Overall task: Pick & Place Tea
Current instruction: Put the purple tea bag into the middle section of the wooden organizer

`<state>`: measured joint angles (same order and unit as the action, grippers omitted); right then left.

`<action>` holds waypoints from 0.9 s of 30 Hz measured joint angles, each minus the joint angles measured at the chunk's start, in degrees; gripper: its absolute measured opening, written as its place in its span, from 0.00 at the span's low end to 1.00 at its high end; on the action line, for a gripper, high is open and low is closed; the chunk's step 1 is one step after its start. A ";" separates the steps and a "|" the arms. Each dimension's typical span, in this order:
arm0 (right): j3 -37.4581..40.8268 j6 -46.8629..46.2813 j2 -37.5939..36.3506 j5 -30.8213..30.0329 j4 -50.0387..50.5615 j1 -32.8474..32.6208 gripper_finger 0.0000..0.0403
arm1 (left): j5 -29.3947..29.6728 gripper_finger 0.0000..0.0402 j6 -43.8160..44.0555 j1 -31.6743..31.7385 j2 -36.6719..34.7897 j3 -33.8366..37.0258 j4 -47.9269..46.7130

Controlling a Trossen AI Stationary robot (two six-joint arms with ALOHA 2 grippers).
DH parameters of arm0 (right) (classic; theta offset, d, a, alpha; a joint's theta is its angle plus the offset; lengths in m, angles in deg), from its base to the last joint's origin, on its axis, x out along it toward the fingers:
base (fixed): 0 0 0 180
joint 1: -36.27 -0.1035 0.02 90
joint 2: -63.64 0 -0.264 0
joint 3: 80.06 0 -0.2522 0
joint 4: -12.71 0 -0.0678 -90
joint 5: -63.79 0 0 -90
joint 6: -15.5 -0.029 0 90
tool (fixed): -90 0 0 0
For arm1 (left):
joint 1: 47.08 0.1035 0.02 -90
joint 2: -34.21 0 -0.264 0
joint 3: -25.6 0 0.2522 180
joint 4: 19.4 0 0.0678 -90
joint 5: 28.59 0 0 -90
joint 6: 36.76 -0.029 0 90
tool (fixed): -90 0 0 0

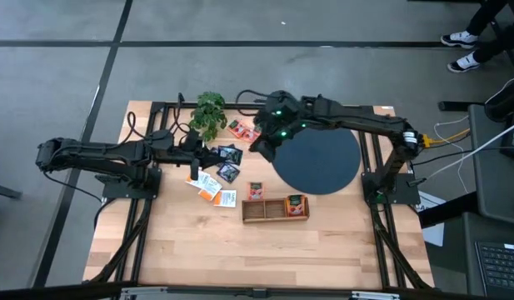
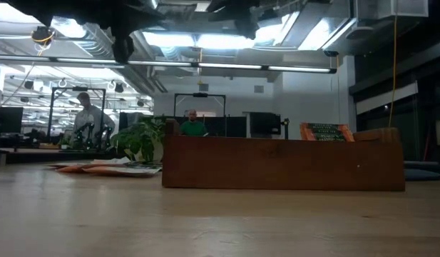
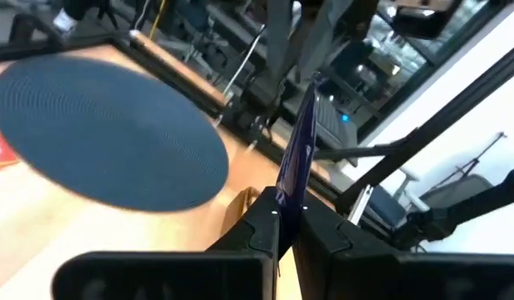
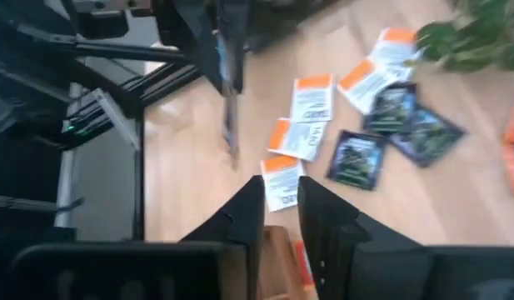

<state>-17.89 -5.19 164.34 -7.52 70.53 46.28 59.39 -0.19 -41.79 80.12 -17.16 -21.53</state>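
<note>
Wooden surface (image 1: 265,250), tea packets (image 1: 213,185) scattered near the plant (image 1: 209,112).
Left pincer (image 3: 283,227) pinches one dark packet (image 3: 296,158) edge-on, lifted for carrying; right pincer (image 4: 279,193) hovers slightly spread, empty, above the table.

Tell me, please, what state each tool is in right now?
Left tool: shut on a dark tea packet, held on edge.
Right tool: fingers slightly apart, holding nothing.

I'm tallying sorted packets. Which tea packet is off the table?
The dark packet pinched edge-on in the left gripper; the other tea packets lie flat on the table, except one in the tray.
</note>
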 joint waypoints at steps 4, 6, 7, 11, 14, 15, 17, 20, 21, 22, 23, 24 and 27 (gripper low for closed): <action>-0.01 -1.19 -2.96 -2.55 -1.63 -0.42 0.27 | 5.65 0.03 -1.57 -1.74 0.51 0.00 8.79; -0.02 -2.27 -3.40 -2.53 -3.81 -0.42 0.31 | 7.64 0.03 -1.83 -1.65 1.09 0.00 12.91; -0.02 -2.98 -3.50 -2.55 -4.79 -0.42 0.33 | 8.13 0.03 -1.78 -1.44 1.61 -0.01 15.34; -0.02 -4.53 -3.91 -2.49 -10.92 -0.42 0.41 | 8.54 0.03 0.79 -0.95 4.06 0.00 22.00; -0.02 -4.44 -3.84 -1.37 -14.48 -0.42 0.46 | 8.51 0.03 1.38 -0.95 6.01 0.00 27.09; -0.02 -4.38 -3.84 -0.78 -15.39 -0.42 0.47 | 8.51 0.03 1.58 -0.95 6.66 0.00 28.36; -0.02 -4.52 -3.84 -0.59 -16.63 -0.47 0.48 | 8.56 0.03 1.67 -0.95 7.66 0.00 29.46; -0.02 -4.57 -3.82 -0.61 -16.56 -0.47 0.48 | 8.56 0.03 1.67 -0.95 8.94 0.00 32.37; -0.02 -4.57 -3.82 -0.61 -16.57 -0.47 0.48 | 8.56 0.03 1.65 -0.95 9.27 0.00 33.37; -0.02 -4.57 -3.82 -0.63 -16.62 -0.47 0.47 | 8.56 0.03 1.65 -0.95 9.61 0.00 34.40; -0.02 -4.55 -3.82 -0.61 -16.64 -0.47 0.46 | 8.56 0.03 1.66 -0.95 9.84 0.00 35.11; -0.02 -4.51 -3.82 -0.63 -16.64 -0.47 0.46 | 8.58 0.03 1.65 -0.95 9.96 0.00 35.32; -0.02 -4.48 -3.80 -0.63 -17.04 -0.49 0.42 | 8.58 0.03 1.67 -0.95 10.37 0.00 35.30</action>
<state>-17.91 -9.67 160.55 -8.15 53.49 45.79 67.97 1.48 -42.74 90.48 -17.16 13.78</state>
